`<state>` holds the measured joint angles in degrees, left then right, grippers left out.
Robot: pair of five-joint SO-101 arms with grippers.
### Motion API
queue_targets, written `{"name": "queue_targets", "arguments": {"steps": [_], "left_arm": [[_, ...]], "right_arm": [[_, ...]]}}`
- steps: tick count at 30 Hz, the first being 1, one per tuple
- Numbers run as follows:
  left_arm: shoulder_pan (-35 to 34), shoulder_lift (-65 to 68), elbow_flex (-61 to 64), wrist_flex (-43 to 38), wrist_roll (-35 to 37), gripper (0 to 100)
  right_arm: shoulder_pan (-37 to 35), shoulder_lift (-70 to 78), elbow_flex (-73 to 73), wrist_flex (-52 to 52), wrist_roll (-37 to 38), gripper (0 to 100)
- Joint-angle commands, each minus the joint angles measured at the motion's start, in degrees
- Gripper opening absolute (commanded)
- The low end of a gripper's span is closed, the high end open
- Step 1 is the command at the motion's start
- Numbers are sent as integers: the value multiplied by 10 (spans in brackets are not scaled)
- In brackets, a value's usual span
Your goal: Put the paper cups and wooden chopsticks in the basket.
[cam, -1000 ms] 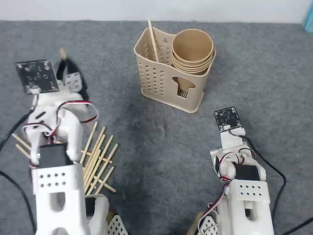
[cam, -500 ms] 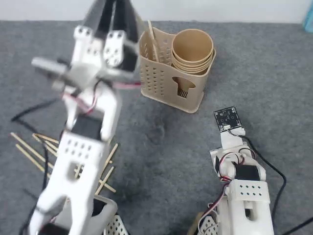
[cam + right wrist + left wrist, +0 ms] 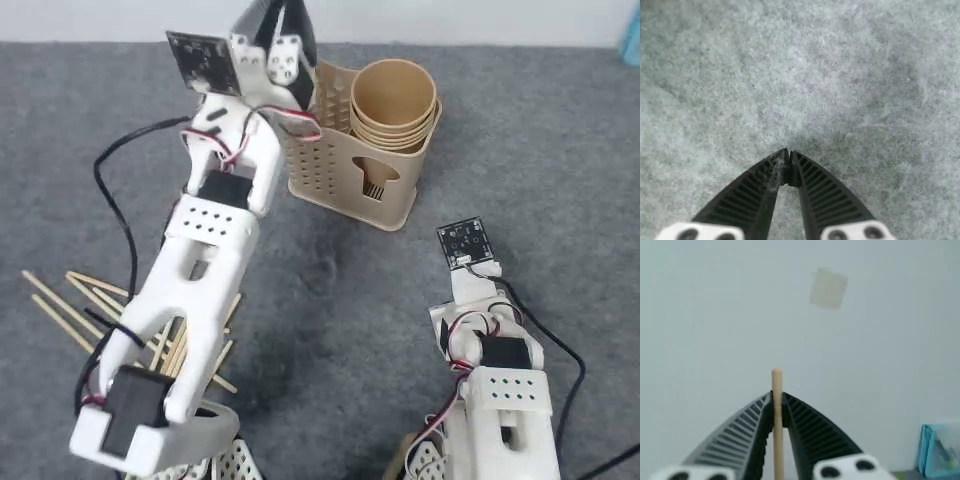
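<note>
**Left arm holds a chopstick up by the basket while the right arm rests**

Nearest the arms' bases, the right arm [image 3: 497, 375] sits folded low over the grey felt table [image 3: 330, 290]. The right gripper [image 3: 789, 152] points down at bare felt, its jaws pressed together with nothing between them. Across from it, beside the left arm's base, a loose heap of wooden chopsticks [image 3: 75, 300] lies fanned out on the felt, some of them partly hidden under the arm.

Farther back stands the beige perforated basket [image 3: 340, 165], upright and well apart from the heap. A stack of paper cups [image 3: 393, 95] is nested in its right compartment, with the rims rising above the basket's wall.

The left arm [image 3: 215, 240] stretches from its base to the basket's end away from the cups. The left gripper [image 3: 777, 399] is raised there, its ribbed fingers clenched on a single chopstick [image 3: 777, 382], which stands upright between them with its tip just past the fingertips. Behind it is a pale wall with a small square patch [image 3: 828, 287].
</note>
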<state>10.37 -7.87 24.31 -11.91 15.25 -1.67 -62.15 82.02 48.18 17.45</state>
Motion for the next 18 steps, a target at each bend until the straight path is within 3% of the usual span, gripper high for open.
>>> {"name": "queue_targets", "arguments": {"steps": [1,4,10,14,18], "left_arm": [[-4,-3,43,-11,4,15],[-5,-3,60,-10,4,41],[-41,-47,62,22,8,222],[-103,-138,50,165,7,224],[-215,-239,22,349,6,224]], "right_arm": [[-1,-15,-6,-7,9,8],[-1,-15,-6,-7,9,8],[-1,-15,-6,-7,9,8],[-1,-15,-6,-6,9,8],[-4,-15,-6,-6,9,8]]}}
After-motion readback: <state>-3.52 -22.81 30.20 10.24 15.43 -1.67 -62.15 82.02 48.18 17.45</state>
